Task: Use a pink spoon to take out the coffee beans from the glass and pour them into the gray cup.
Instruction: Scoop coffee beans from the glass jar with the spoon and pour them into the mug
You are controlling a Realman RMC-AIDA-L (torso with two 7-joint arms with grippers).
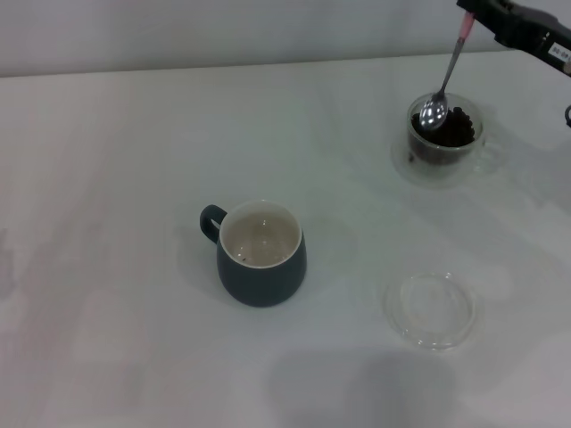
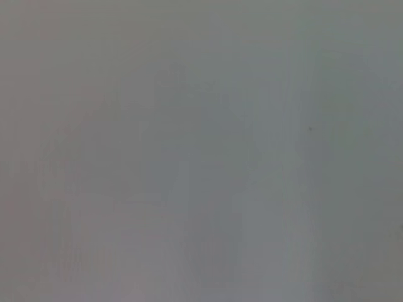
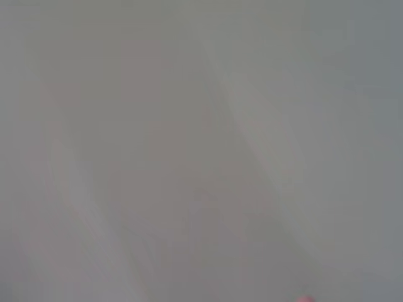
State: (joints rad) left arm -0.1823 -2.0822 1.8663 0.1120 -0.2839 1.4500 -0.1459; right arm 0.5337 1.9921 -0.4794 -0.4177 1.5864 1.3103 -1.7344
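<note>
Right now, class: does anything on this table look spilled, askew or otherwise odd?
One thing stands out. The dark blue-gray mug and clear glass cup of dark coffee beans stand upright, but one bean lies outside the glass, and the right end effector holds the pink-handled metal spoon over the glass.

Open table (image 1: 107,294) between gray cup (image 1: 261,259), glass (image 1: 443,134) and clear dish (image 1: 429,309).

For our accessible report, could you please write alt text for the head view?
The right gripper, at the upper right, holds the pink spoon by its handle, its bowl at the mouth of the glass of coffee beans. The gray cup stands mid-table, with a shallow clear dish to its right.
</note>
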